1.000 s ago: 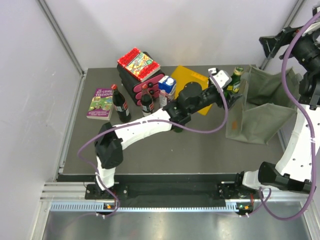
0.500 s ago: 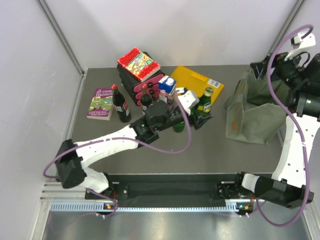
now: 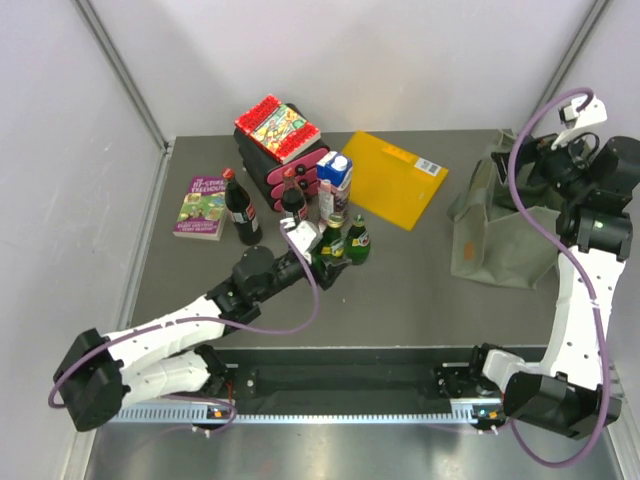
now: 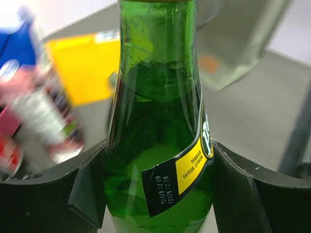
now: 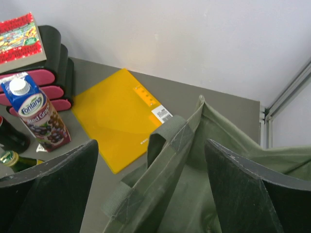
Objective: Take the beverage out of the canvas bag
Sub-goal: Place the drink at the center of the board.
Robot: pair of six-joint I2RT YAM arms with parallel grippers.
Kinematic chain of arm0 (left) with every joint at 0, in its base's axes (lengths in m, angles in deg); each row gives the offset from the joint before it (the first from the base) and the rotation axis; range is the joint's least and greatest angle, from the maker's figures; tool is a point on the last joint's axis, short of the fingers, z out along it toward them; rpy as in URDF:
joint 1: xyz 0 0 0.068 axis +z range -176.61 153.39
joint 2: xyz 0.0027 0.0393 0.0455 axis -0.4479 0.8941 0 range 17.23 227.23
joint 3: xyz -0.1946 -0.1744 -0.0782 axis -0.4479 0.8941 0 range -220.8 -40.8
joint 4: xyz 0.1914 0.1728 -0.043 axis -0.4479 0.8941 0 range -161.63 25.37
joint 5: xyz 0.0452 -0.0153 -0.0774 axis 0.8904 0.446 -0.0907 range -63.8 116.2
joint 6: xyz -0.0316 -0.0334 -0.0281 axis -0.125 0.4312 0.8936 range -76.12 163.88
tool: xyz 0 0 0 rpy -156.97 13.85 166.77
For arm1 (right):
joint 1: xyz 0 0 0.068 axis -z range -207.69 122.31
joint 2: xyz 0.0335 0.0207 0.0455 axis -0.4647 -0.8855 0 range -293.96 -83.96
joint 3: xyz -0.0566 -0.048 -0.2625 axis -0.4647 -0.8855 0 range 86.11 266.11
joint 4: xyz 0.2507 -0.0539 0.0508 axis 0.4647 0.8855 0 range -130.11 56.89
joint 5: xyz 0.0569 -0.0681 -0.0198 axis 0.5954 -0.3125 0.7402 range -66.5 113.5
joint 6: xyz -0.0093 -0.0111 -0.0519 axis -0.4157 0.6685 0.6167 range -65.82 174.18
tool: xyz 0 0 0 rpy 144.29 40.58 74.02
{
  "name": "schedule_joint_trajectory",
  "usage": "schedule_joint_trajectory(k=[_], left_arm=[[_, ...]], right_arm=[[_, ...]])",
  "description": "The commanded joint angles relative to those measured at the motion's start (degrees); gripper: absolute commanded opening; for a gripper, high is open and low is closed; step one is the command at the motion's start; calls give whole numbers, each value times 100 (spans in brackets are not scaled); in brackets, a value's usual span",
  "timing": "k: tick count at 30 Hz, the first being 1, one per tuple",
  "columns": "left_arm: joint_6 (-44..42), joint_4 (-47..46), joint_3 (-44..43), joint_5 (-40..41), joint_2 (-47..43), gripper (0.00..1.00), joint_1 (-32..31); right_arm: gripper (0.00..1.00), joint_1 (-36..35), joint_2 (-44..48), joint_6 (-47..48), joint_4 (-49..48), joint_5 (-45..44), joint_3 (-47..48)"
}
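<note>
Green glass bottle (image 4: 158, 145): the beverage, outside the canvas bag (image 5: 194, 165), upright near the juice carton (image 3: 337, 175).
Left jaws: clamped on its body, likely to keep it steady for set-down.
Right jaws: spread wide over the bag's handle, empty.

On green bottle (image 4: 155, 145), yellow label (image 4: 192, 162) reads "PERRIER CITRON"; black strip (image 4: 163, 187) beside it carries two dates, seemingly "2023 12 03" and "2025 12 03". On blue carton (image 5: 36, 116): "fontana", then "Red Gra…", remainder turned away.
</note>
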Motion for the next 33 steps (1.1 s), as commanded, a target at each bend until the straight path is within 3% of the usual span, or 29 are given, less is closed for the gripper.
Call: schedule_joint_trajectory(k=[1,4,13,19,33], left_arm=[[233,-1918,441,43,-307,0,520],[242,-2533,801,-1,-88,0,785],[339,-4501,1313,-353,1221,0,1259],[400,-5092,1339,-634,1898,0,1426],[620,-6894,1234,-889,3560,0,1602]], right_arm=[[89,38,354,195,-594,-19,-291],[100,29,530,213,-823,-36,-633],[100,29,707,441,-579,453,-1101],[100,20,513,731,54,1149,-732],[100,-401,355,1258,942,1528,-362]])
